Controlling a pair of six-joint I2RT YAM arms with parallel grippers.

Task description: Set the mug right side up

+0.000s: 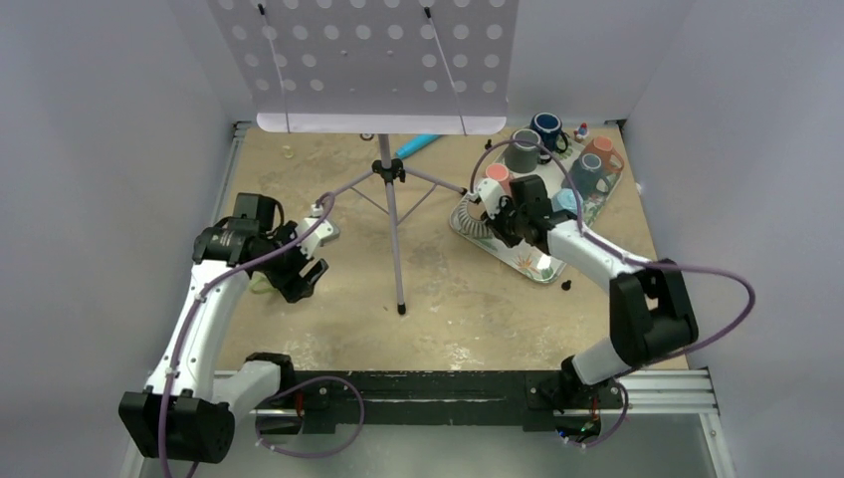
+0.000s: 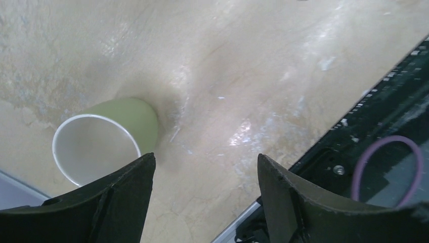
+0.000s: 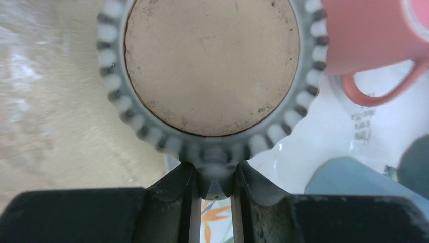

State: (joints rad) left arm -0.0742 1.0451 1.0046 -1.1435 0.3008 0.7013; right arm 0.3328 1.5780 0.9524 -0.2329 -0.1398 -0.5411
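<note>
On my right wrist feed the ribbed grey-and-white ceramic mug (image 3: 212, 66) fills the upper frame, with its bare brown unglazed base turned toward the lens. The right hand (image 3: 215, 174) is clenched on it: both fingers pinch the grey nub that juts from the mug's wall toward the camera, which looks like the handle seen end-on. The mug sits over the left end of the white flower-printed rectangular tray (image 1: 537, 261). I cannot tell whether it touches the tray. A pink glazed mug with a loop handle (image 3: 369, 35) stands just beside it on the tray.

From the overhead camera the right arm reaches across to that tray at the far right of the tan, scuffed bench (image 2: 243, 76). The left arm is bent over the bench's left side, well apart from the tray.

The left hand (image 2: 205, 159) is released, fingers spread with only bare bench between them. A pale green cup with a white inside (image 2: 109, 134) lies near its left finger.
</note>
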